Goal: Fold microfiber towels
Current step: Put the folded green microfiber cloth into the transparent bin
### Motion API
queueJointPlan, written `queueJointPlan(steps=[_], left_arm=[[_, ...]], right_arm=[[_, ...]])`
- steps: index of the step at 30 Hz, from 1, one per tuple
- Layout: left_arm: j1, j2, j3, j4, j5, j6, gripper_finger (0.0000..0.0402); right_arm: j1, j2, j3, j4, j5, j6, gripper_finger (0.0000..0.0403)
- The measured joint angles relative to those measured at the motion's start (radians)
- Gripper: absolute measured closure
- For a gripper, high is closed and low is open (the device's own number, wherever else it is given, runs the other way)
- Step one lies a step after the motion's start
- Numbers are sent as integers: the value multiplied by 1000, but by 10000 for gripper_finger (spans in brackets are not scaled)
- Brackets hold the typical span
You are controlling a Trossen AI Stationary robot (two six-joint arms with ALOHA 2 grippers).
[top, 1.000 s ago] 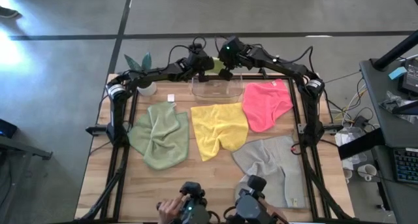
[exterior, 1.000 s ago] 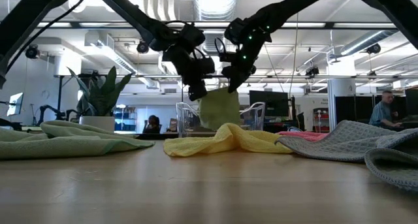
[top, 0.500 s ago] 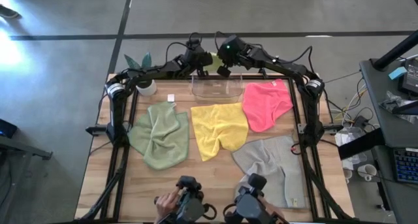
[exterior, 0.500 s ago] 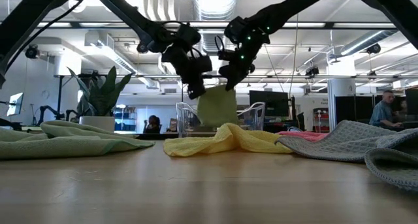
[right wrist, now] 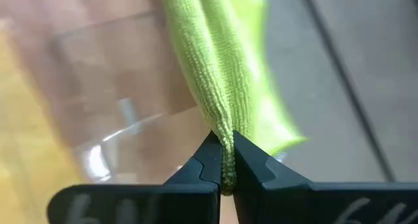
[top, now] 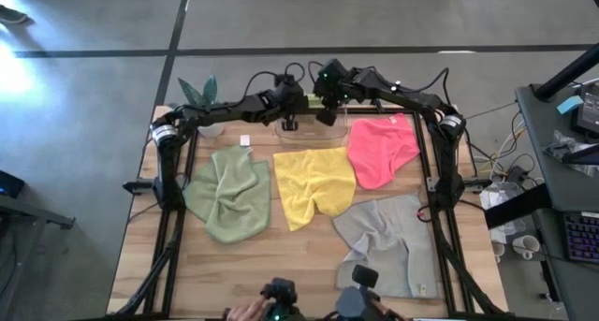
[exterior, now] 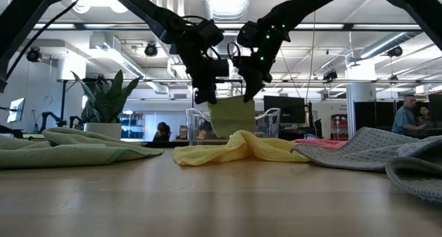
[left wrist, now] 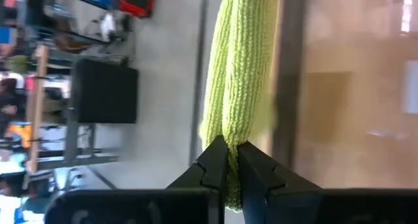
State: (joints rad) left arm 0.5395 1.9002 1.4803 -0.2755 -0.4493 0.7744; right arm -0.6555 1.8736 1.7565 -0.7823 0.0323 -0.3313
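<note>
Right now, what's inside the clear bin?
From above, the bin looks bare inside. The lime towel hangs over it, pinched by the left gripper and right gripper, hiding part of its floor.

**Wooden table and what lies on it**

The light wooden table (top: 187, 265) carries four loose microfiber towels. The sage green towel (top: 231, 192) lies crumpled toward the left edge, the yellow towel (top: 314, 184) at the middle, the hot pink towel (top: 380, 148) toward the far right corner, and the light grey towel (top: 393, 239) near the front right corner. A clear plastic bin (top: 310, 131) stands at the far edge's middle; a potted plant (top: 203, 104) sits in the far left corner.
</note>
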Motion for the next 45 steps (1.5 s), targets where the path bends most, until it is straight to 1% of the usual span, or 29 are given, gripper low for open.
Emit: queueJointPlan(steps=[3,6,10,15,17,20,24,32,37,45], left_arm=[[-19,-7,0,-87,36,-76,394],[-30,-9,-4,-140,95,-167,394],[-31,-8,-23,-144,128,-236,394],[-32,-6,-31,-150,153,-276,394],[-32,-6,-32,-153,196,-321,394],[-31,-6,-37,-169,294,-378,394],[-34,-5,-59,-163,321,-428,394],[-35,-5,-104,-154,366,-432,394],[-35,-5,-106,-161,372,-432,394],[-35,-5,-106,-162,386,-429,394]], right_arm=[[12,0,0,-49,-66,2,394],[24,0,-2,-79,-78,2,394],[27,0,-31,-59,-92,27,394],[28,0,-101,-15,-101,52,394],[28,-2,-127,-3,-107,68,394],[28,-2,-149,-3,-123,83,394],[32,-2,-154,-2,-132,87,394],[43,7,-154,-6,-160,89,394],[52,36,-154,-14,-172,87,394],[60,40,-154,-25,-183,86,393]])
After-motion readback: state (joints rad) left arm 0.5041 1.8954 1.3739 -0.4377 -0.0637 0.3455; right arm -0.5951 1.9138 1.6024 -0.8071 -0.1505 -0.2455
